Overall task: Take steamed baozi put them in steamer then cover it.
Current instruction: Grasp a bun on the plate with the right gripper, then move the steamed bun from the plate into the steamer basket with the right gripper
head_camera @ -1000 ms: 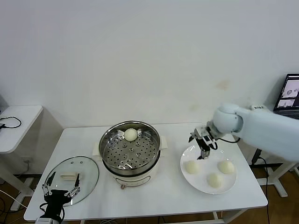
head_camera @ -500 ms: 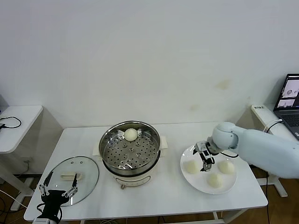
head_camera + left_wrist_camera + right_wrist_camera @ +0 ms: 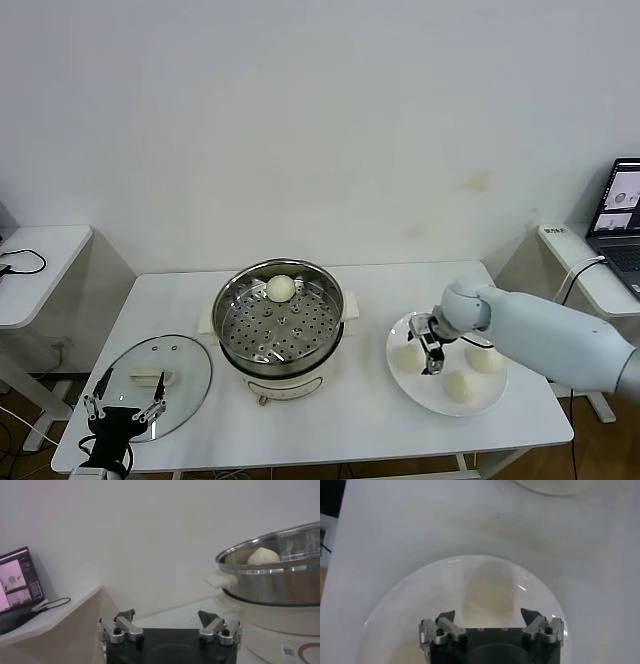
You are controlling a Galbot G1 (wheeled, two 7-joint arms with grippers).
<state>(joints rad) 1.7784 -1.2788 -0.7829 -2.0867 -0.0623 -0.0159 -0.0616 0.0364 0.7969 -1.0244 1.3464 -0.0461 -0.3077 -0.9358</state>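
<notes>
**Reaching for the second bun**

Hovering over the white plate (image 3: pixel 447 392), our right gripper (image 3: pixel 430 352) has its fingers spread wide and holds nothing. In the right wrist view the two fingertips (image 3: pixel 446 617) stand apart, and the pale mound between them appears to be a baozi (image 3: pixel 487 594) on the plate's surface. From the head view the gripper sits just beside the bun nearest the steamer (image 3: pixel 407 357); we cannot tell whether it touches it.

Two more buns lie on the plate, one on the far side from the steamer (image 3: pixel 487 359) and one toward the front table edge (image 3: pixel 459 385). One bun (image 3: pixel 280 288) already rests on the perforated tray at the back of the steamer (image 3: pixel 279 318), which stands at the middle of the table (image 3: pixel 350 425). The cover (image 3: pixel 152 385) lies flat on the table, well apart from the steamer on its other side.

Our left gripper (image 3: pixel 127 410) waits at the front edge of the cover, fingers open and empty.

We judge the step in hand to be picking up the second bun, with three still to move and the cover still off. The next move calls for settling the fingers around the bun nearest the steamer and closing gently, since the dough looks soft and would dent.

As for writing, a small square code label (image 3: pixel 288 652) shows on the steamer's base, too small to read, and a laptop screen (image 3: pixel 622 208) beyond the plate shows nothing legible.
</notes>
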